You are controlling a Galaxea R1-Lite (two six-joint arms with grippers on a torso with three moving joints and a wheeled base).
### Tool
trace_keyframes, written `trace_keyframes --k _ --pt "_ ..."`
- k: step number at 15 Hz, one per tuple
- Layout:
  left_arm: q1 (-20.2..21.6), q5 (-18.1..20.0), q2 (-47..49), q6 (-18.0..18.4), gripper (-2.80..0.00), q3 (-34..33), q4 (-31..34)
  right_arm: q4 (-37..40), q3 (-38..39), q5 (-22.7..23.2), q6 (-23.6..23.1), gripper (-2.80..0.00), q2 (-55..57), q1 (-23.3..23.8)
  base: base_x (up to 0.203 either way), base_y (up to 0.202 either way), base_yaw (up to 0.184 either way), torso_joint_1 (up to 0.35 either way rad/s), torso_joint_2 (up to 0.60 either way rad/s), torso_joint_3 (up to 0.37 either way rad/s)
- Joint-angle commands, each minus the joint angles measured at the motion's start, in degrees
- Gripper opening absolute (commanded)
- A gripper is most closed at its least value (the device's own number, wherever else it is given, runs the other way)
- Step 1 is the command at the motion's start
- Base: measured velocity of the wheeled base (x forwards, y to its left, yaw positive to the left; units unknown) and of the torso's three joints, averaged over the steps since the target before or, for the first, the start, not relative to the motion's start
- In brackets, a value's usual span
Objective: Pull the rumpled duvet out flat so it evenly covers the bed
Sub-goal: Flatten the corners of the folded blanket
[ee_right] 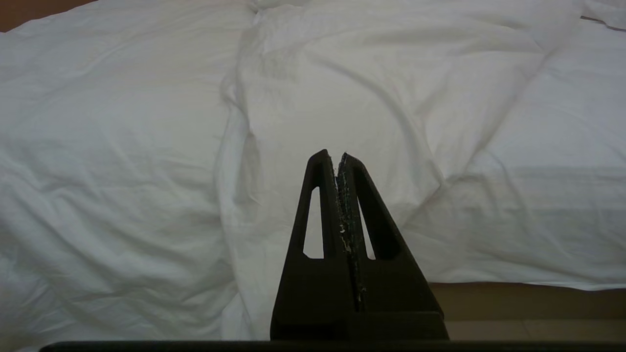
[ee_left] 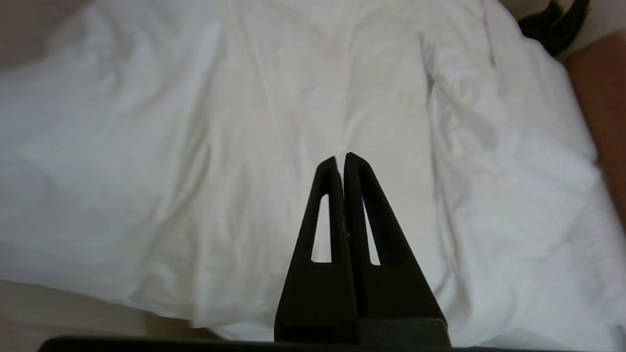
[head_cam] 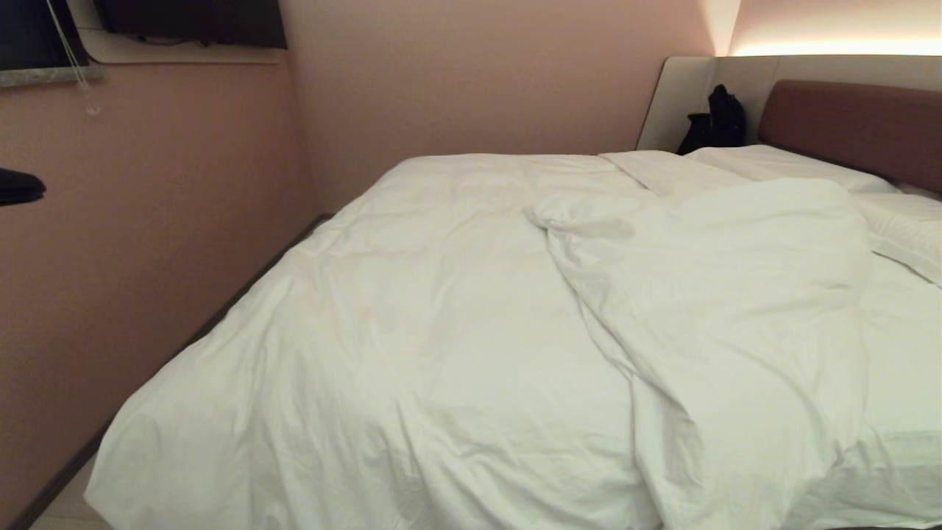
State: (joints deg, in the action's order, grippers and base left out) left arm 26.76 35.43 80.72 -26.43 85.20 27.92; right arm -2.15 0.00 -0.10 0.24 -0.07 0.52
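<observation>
We see the duvet rumpled on the bed. Our left tool and right tool hover above it, both closed and empty.

The white, puffy duvet is spread wrinkled over the bed; its right part is folded back in a thick ridge; the reddish-brown headboard is seen behind.
</observation>
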Motion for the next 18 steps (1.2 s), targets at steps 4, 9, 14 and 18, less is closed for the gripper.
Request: trace_keyframes --k 4,9,14,18 --pt "0.0 0.8 18.6 -7.2 -2.80 0.7 -3.8 -0.1 0.0 0.0 0.0 -2.80 0.1 0.0 0.000 0.000 0.000 0.000 0.00 0.000" --pt "-2.1 3.4 32.3 0.1 -2.80 1.9 -1.7 -0.1 0.0 0.0 0.0 -2.80 0.1 0.0 0.000 0.000 0.000 0.000 0.00 0.000" --pt "-2.3 -2.9 41.6 6.5 -2.80 2.4 -0.5 -0.1 0.0 0.0 0.0 -2.80 0.1 0.0 0.000 0.000 0.000 0.000 0.00 0.000" --pt "-2.2 -5.4 42.7 12.0 -2.80 2.0 -1.0 -0.1 0.0 0.0 0.0 -2.80 0.1 0.0 0.000 0.000 0.000 0.000 0.00 0.000"
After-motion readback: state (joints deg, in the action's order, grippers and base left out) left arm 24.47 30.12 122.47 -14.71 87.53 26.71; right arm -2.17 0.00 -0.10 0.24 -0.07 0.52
